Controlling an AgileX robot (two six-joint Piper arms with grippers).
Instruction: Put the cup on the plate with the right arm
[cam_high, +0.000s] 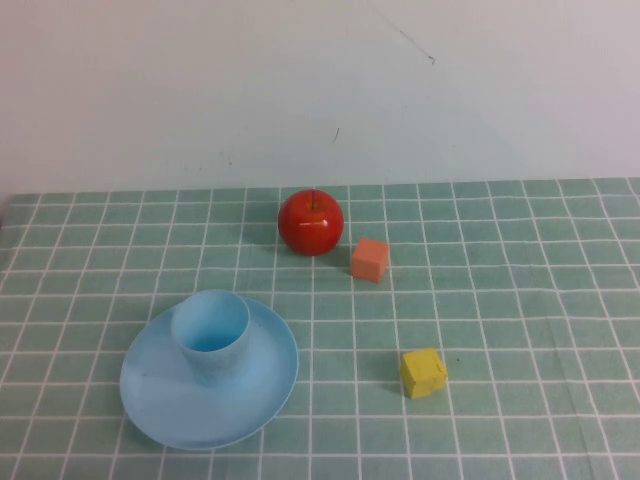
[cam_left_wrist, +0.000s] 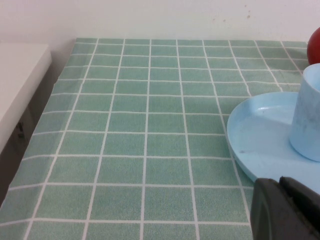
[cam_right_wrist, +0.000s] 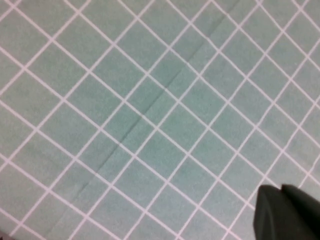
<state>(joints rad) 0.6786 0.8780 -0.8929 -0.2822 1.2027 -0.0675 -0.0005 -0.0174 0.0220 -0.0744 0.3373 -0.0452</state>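
Observation:
The small light blue cup (cam_high: 211, 334) stands upright on the round light blue plate (cam_high: 250, 400) at the front left of the table. Both also show in the left wrist view, the cup (cam_left_wrist: 307, 117) on the plate (cam_left_wrist: 255, 137). My left gripper (cam_left_wrist: 279, 179) is shut and empty, held well above the table. My right gripper (cam_right_wrist: 280, 188) is shut and empty over bare green checked cloth, with no object near it. Neither arm shows in the high view.
A red apple (cam_high: 311, 221) sits behind the plate, also at the edge of the left wrist view (cam_left_wrist: 315, 45). An orange cube (cam_high: 370, 259) lies beside it and a yellow cube (cam_high: 423, 372) right of the plate. The table's left edge (cam_left_wrist: 62, 75) drops beside a white surface.

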